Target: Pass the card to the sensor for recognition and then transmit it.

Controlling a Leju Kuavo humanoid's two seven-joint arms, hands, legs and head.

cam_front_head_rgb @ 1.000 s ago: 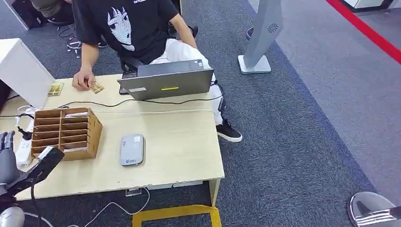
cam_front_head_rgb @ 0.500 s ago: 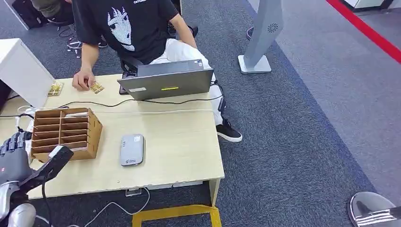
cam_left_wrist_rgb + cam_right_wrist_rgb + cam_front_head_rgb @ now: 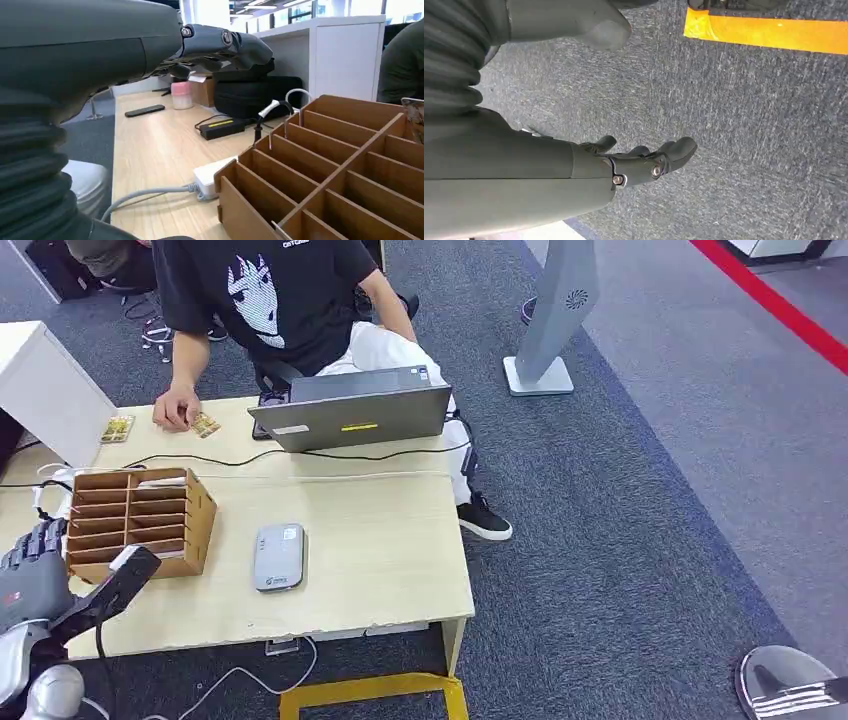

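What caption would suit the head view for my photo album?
Robot hand, the left one, raised beside a brown wooden slotted card rack on a light wooden desk, a grey card sensor nearby.

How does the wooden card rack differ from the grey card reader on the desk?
The wooden card rack is a brown box of open slots and stands tall; the grey card reader is flat, smooth and rounded. The rack sits nearer the left robot hand. Both rest on the desk.
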